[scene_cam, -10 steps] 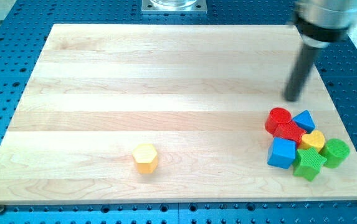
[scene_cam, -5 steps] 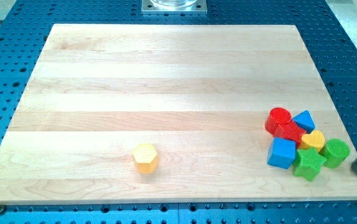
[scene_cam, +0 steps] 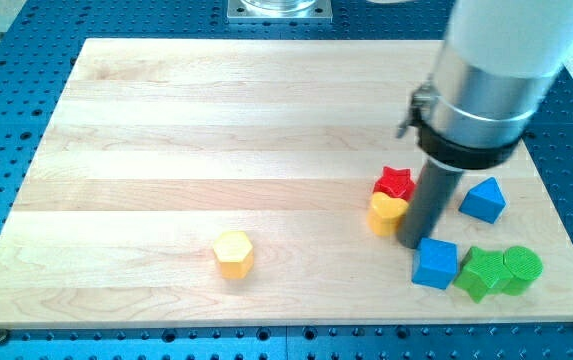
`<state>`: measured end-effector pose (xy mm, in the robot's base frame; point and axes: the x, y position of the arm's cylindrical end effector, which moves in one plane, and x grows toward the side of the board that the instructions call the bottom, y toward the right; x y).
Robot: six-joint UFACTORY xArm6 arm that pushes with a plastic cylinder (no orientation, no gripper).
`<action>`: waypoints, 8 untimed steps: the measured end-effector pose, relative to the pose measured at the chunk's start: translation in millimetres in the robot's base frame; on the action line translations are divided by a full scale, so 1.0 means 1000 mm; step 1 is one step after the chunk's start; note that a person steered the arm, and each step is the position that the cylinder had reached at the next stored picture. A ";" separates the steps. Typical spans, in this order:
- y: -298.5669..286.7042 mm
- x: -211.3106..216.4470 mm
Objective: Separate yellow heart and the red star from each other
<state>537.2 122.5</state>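
yellow 2: heart, hexagon | red star 1 | blue 2 | green 2 | my tip beside heart | claw: none shows

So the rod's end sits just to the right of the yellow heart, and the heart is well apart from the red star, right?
Not quite. In the camera view my tip does sit just right of the yellow heart, but the heart is not apart from the red star: the two touch, the star directly above the heart.

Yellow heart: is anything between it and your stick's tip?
No. My tip sits just to the view's right of the yellow heart, nothing between them. The red star touches the heart from above, and the blue cube lies below-right.
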 end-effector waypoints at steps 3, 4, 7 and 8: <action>0.008 -0.066; -0.088 -0.031; -0.044 -0.032; -0.053 0.017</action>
